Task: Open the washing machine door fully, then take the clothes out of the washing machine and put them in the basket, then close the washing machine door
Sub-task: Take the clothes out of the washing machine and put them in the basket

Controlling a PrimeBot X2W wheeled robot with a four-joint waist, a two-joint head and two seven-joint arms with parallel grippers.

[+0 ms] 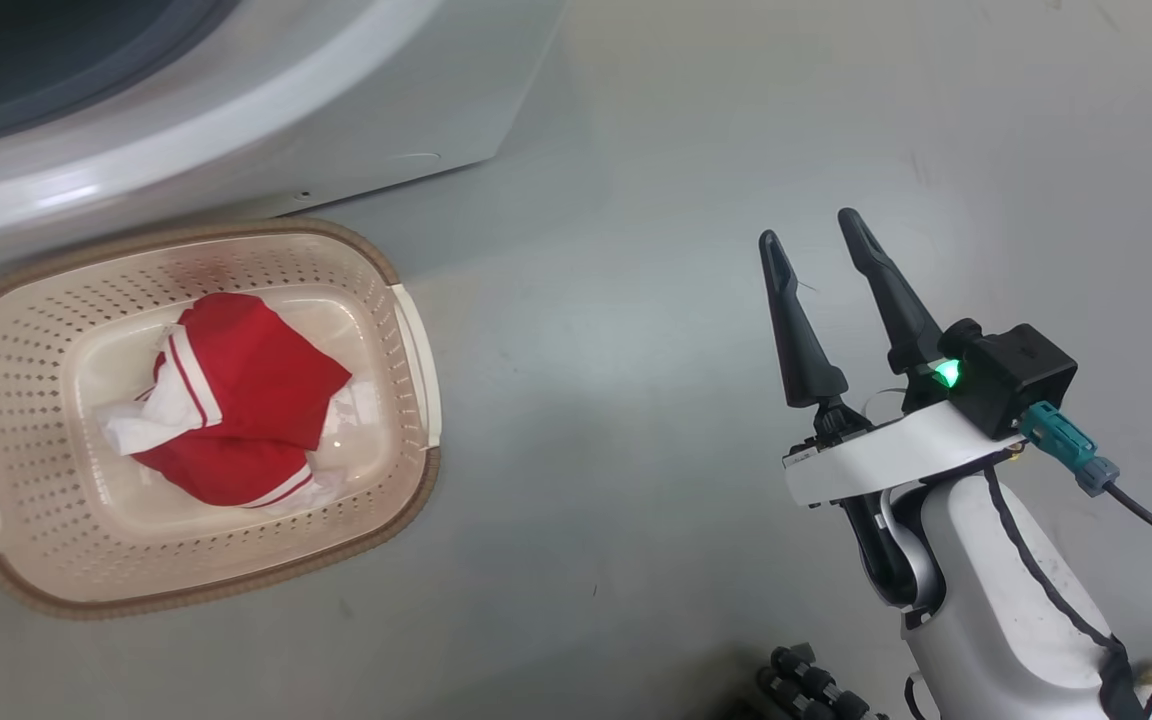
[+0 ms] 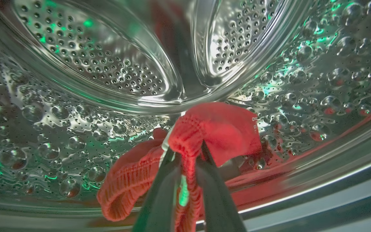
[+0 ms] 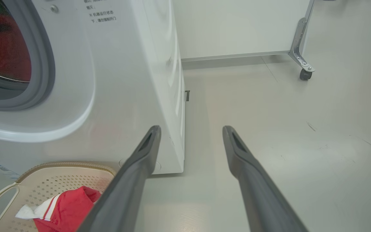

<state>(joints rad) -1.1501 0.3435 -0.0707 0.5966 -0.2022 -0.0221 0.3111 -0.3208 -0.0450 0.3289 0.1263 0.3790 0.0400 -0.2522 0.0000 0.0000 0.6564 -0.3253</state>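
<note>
Left wrist view: left gripper [image 2: 188, 149] clamped on a red garment [image 2: 227, 129] inside the steel drum [image 2: 101, 64].
Its fingers [image 2: 159, 199] pinch a ribbed fold; the rest of the cloth sags toward the drum's front lip. Head view: right gripper [image 1: 808, 228] hangs over bare floor [image 1: 636, 300], its fingers [image 1: 801, 340] spread wide with nothing between them. Cream basket [image 1: 236, 228] sits on the floor just before the washing machine [image 1: 286, 130], with a second red-and-white garment [image 1: 256, 390] bunched in its bottom.
</note>
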